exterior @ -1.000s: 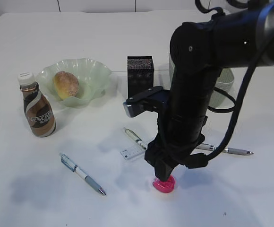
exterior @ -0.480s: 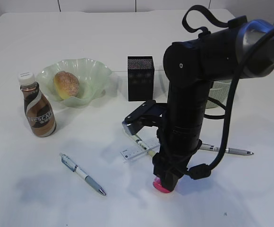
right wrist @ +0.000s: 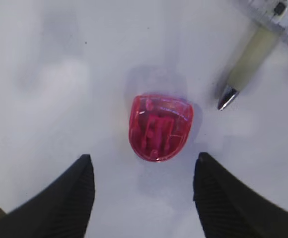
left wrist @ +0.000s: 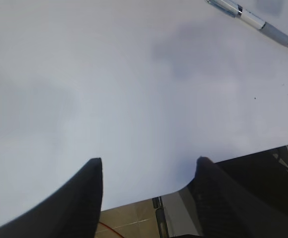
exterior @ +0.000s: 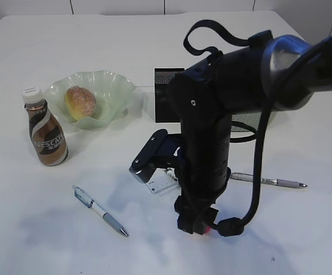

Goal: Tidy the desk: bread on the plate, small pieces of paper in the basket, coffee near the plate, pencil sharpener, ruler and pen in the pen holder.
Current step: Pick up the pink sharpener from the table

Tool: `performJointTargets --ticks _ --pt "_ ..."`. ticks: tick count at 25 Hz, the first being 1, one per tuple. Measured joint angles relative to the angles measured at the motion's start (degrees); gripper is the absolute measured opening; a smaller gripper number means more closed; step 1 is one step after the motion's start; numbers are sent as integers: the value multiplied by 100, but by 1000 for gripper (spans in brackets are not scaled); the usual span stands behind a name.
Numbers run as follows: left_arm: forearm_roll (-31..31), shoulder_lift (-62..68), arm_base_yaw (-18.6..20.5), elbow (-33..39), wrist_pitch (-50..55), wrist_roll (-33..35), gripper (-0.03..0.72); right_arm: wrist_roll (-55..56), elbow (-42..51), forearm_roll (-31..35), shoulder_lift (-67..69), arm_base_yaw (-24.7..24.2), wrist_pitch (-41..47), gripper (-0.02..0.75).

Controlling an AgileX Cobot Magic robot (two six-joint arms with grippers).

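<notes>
Right end effector point(right wrist: 143, 193) wide apart, holding nothing, poised directly above the pink translucent pencil sharpener point(right wrist: 160, 127), fingers straddling it on either side but apart from it. Just beside the sharpener, tip of a pale green pen point(right wrist: 243, 69), with the clear ruler point(right wrist: 278, 17) lying across its barrel. Left end effector point(left wrist: 148, 193) also spread open and empty, hanging over bare desk point(left wrist: 109, 89) near the front edge, a blue-and-white pen point(left wrist: 253, 17) well off at the far corner of that view.

Further out, seen from the exterior camera: bread point(exterior: 80, 103) resting in the plate point(exterior: 111, 86), coffee point(exterior: 44, 134) upright close to the plate, so both steps judged done. Pen holder point(exterior: 165, 77) standing behind the arm, contents not visible. Basket point(exterior: 252, 120) mostly hidden by the arm; paper wads nowhere in sight, so cannot tell whether already inside. Left to do, by the look of things: sharpener, ruler, blue-and-white pen, pale green pen and a silver pen point(exterior: 269, 181) to the right.

Compared with a second ago: right arm leaned lower and shifted leftward in the exterior view, now hiding almost all of the sharpener, only a sliver of pink showing below the wrist.
</notes>
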Motion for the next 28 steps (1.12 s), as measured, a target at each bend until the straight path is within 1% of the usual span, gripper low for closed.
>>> performJointTargets --ticks 1,2,5,10,13,15,18,28 --pt "0 0 0 0 0 0 409 0 0 0 0 0 0 492" --pt "0 0 0 0 0 0 408 148 0 -167 0 39 -140 491" --pt "0 0 0 0 0 0 407 310 0 -229 0 39 -245 492" --pt "0 0 0 0 0 0 398 595 0 -147 0 39 -325 492" --pt "0 0 0 0 0 0 397 754 0 -30 11 39 -504 509" --pt "0 0 0 0 0 0 396 764 0 -15 42 39 -530 532" --pt "0 0 0 0 0 0 396 791 0 -15 181 39 -518 543" --pt "0 0 0 0 -13 0 396 868 0 -15 374 39 -630 545"
